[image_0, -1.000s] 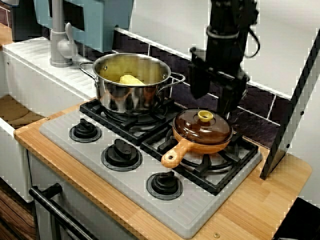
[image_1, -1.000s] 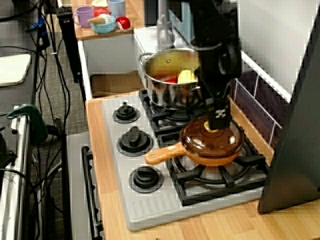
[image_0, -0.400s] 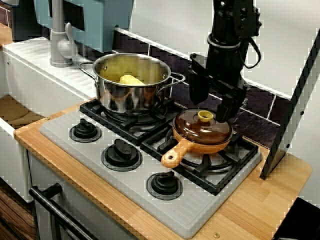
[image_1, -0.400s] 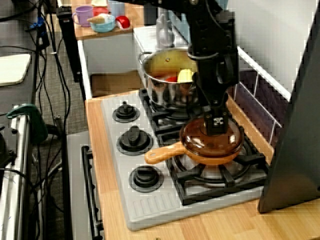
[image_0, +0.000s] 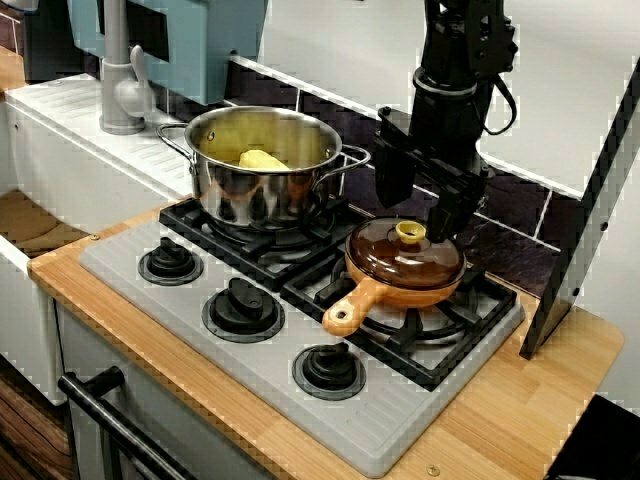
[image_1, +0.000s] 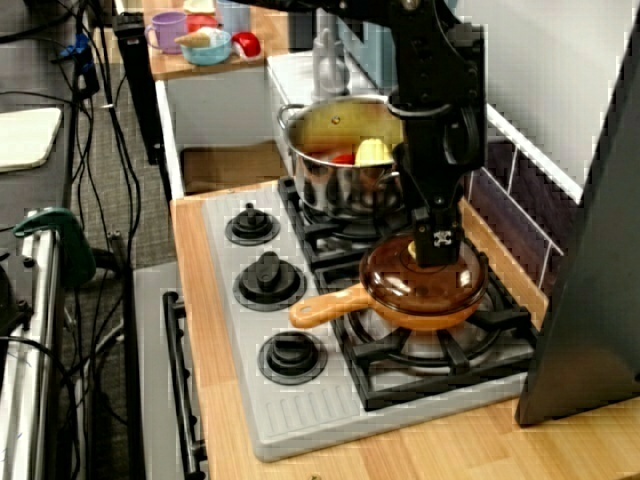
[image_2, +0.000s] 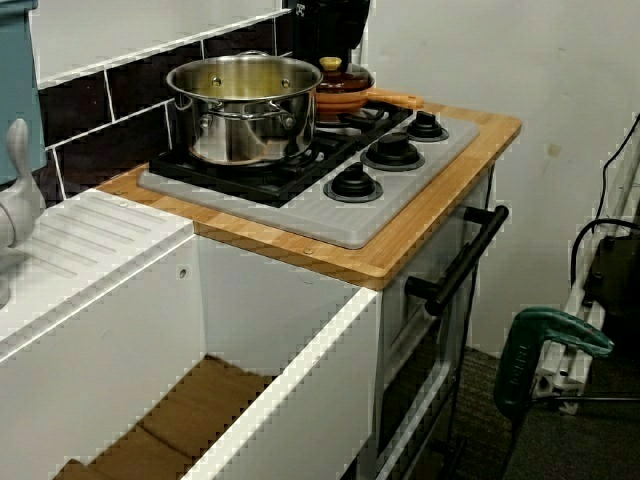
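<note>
The tool (image_0: 421, 203) hangs spread open just above the yellow knob (image_0: 410, 232) of the brown pan (image_0: 400, 264). The pan sits beside a steel pot (image_0: 260, 192) on the grey stove (image_0: 262, 356), set on a wooden desk (image_0: 520, 400) below dark tiles (image_0: 520, 205).

Upper centre: steel pot (image_2: 245, 105) on the grey stove (image_2: 340, 205); just behind it, a lidded orange pan (image_2: 345, 96) beneath the dark robot arm (image_2: 328, 25).
</note>
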